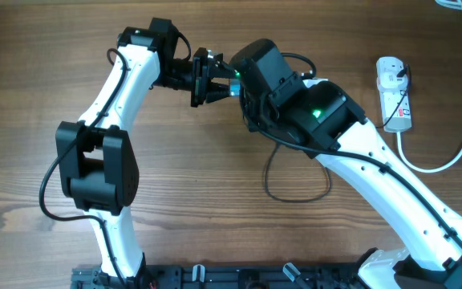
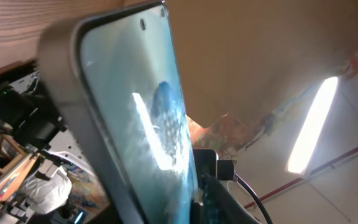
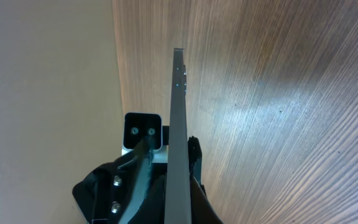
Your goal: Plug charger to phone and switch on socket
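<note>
The phone (image 1: 235, 80) is held off the table between my two grippers at the back middle. In the left wrist view its cyan screen (image 2: 148, 124) shows left of centre, tilted. In the right wrist view it shows edge-on (image 3: 178, 112). My right gripper (image 3: 179, 186) has a finger on each face of it. My left gripper (image 1: 209, 78) meets the phone from the left. The white socket (image 1: 393, 100) lies at the far right with a black plug (image 1: 399, 75) in it. A thin black cable (image 1: 295, 197), apparently the charger's, loops on the table under the right arm. Its connector tip is hidden.
A thick white cord (image 1: 455, 152) curves from the socket along the right edge of the table. The right arm (image 1: 359, 152) crosses the right half of the table. The left arm (image 1: 103, 152) stands over the left half.
</note>
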Robot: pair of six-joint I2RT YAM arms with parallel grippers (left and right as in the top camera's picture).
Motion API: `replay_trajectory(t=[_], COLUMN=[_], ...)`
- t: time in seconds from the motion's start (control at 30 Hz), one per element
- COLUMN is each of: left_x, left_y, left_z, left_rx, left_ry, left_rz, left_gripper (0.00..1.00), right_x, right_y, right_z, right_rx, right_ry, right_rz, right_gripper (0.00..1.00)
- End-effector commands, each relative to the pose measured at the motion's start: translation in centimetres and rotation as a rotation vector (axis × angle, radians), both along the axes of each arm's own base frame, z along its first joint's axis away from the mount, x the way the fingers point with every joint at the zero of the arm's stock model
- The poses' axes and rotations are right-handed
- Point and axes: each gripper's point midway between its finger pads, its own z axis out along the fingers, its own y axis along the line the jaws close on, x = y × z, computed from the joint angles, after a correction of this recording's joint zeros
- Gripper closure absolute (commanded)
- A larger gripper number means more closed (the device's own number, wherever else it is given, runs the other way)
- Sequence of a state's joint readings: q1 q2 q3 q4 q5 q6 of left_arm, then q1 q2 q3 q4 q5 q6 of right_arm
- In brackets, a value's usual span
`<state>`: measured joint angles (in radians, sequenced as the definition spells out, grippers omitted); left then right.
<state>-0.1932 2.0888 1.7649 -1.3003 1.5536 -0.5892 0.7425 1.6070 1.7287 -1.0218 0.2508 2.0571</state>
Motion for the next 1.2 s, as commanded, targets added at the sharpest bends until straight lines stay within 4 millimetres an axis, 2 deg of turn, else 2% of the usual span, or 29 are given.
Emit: replay_trajectory(t=[0.0, 0.13, 0.2, 0.23, 0.3, 0.37, 0.47, 0.5, 0.6, 0.63, 0.73, 0.87, 1.0, 1.03, 1.17], left_x=[-0.1, -0.1, -0.1, -0.1, -0.1, -0.1, 0.4, 1.0, 1.5, 1.9, 2.7, 3.0, 3.7, 3.8, 3.9], left_y=[0.2, 0.2, 0.2, 0.2, 0.2, 0.2, 0.2, 0.1, 0.0, 0.0, 0.5, 0.8, 1.9, 2.3, 2.3], left_z=[1.9, 1.9, 1.9, 1.9, 1.9, 1.9, 1.9, 1.7, 0.9, 0.0, -2.8, -3.9, -6.3, -7.1, -7.2], left_rx=[-0.032, -0.032, -0.032, -0.032, -0.032, -0.033, -0.042, -0.045, -0.003, 0.048, 0.212, 0.256, 0.414, 0.467, 0.472], left_ry=[-0.045, -0.045, -0.045, -0.045, -0.047, -0.050, -0.110, -0.195, -0.248, -0.279, -0.325, -0.471, -0.512, -0.516, -0.519], left_rz=[0.006, 0.006, 0.006, 0.006, 0.006, 0.006, 0.006, 0.006, 0.009, 0.014, 0.026, 0.005, 0.000, -0.002, -0.001], left_gripper=[0.77, 0.96, 0.96, 0.96, 0.96, 0.96, 0.96, 0.96, 0.96, 0.96, 0.96, 0.96, 0.96, 0.96, 0.96], right_x=[-0.1, -0.1, -0.1, 0.0, 0.2, 0.5, 0.5, 0.0, -0.6, -0.9, -1.6, -3.1, -3.5, -3.7, -4.5], right_y=[0.4, 0.4, 0.3, 0.2, -0.4, -1.5, -3.3, -7.1, -10.4, -11.6, -14.1, -17.4, -17.0, -16.3, -16.2], right_z=[0.9, 0.9, 0.9, 1.0, 1.1, 2.0, 3.7, 5.2, 5.6, 5.4, 3.6, 0.1, -2.7, -4.1, -6.4], right_rx=[0.033, 0.019, -0.007, -0.023, -0.065, -0.148, -0.226, -0.344, -0.442, -0.494, -0.644, -0.696, -0.663, -0.626, -0.602], right_ry=[-0.010, -0.016, -0.026, -0.034, -0.056, -0.114, -0.173, -0.202, -0.191, -0.177, -0.106, 0.085, 0.144, 0.160, 0.212], right_rz=[0.005, 0.025, 0.050, 0.058, 0.054, 0.087, 0.142, 0.203, 0.276, 0.362, 0.598, 0.646, 0.671, 0.699, 0.726], right_gripper=[0.96, 0.95, 0.88, 0.81, 0.45, 0.13, 0.04, 0.00, 0.00, 0.00, 0.00, 0.00, 0.00, 0.00, 0.00])
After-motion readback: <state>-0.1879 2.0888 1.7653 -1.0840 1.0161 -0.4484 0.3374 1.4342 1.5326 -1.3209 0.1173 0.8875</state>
